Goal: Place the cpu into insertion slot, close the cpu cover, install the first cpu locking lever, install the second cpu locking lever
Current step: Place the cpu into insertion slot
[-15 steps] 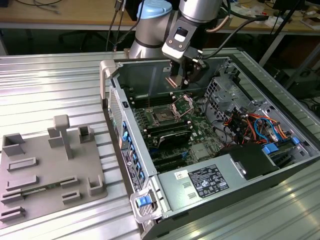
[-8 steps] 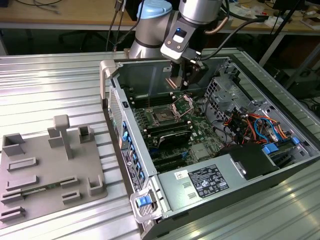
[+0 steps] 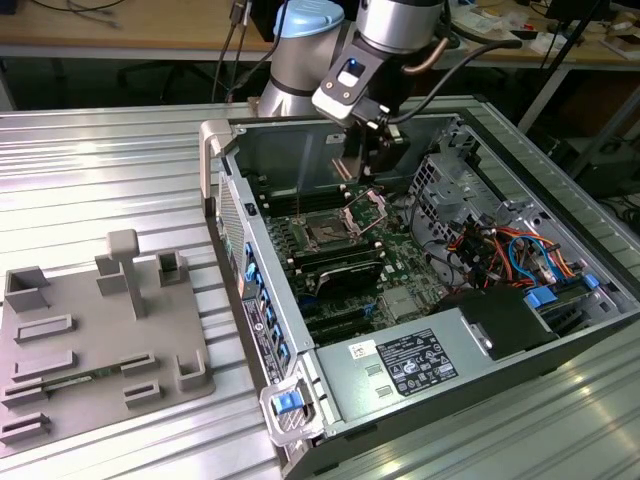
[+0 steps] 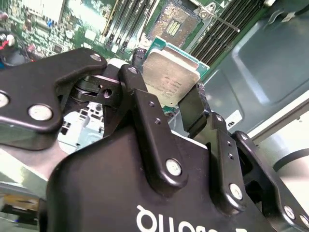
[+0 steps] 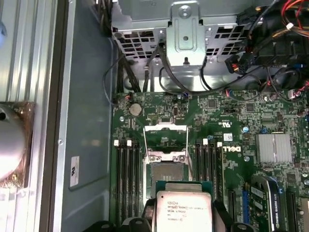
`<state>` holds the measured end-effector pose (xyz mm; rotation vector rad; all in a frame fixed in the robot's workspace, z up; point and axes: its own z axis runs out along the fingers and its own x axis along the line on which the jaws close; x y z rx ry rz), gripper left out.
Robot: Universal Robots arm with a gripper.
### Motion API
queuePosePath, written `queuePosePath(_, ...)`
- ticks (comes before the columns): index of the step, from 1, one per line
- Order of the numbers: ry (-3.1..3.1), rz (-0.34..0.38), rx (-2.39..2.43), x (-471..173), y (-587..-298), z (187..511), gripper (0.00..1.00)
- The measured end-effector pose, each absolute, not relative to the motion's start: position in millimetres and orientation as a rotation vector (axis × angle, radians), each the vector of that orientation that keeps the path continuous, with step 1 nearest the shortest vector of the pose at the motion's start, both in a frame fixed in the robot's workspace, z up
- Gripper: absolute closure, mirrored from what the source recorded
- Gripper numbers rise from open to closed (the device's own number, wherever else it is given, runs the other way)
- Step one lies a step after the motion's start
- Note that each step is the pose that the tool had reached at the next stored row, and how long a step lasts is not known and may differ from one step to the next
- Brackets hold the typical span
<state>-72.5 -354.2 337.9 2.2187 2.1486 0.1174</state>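
The tool (image 4: 164,92) is clenched on the cpu (image 4: 171,77), holding it in the air over the green board (image 5: 241,111), near the bare slot (image 5: 166,175); the cover (image 5: 165,137) stands open

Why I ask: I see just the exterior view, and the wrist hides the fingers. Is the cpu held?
Observer: Yes. In the second wrist view the gripper is shut on the cpu, silver top facing the camera.
Operator: Is the insertion slot free?
Observer: In the first wrist view the insertion slot lies bare, nothing in it.
Operator: Cover?
Observer: The cpu cover stands open, away from the slot.
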Motion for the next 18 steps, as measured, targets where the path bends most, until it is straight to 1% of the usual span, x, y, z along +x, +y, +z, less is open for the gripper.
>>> queuePosePath(5, 2.106, 0.116, 2.258, -73, -355, 333, 0.46)
queuePosePath(10, 2.083, 0.115, 2.277, -73, -355, 320, 0.46)
queuePosePath(18, 2.077, 0.115, 2.282, -73, -355, 318, 0.46)
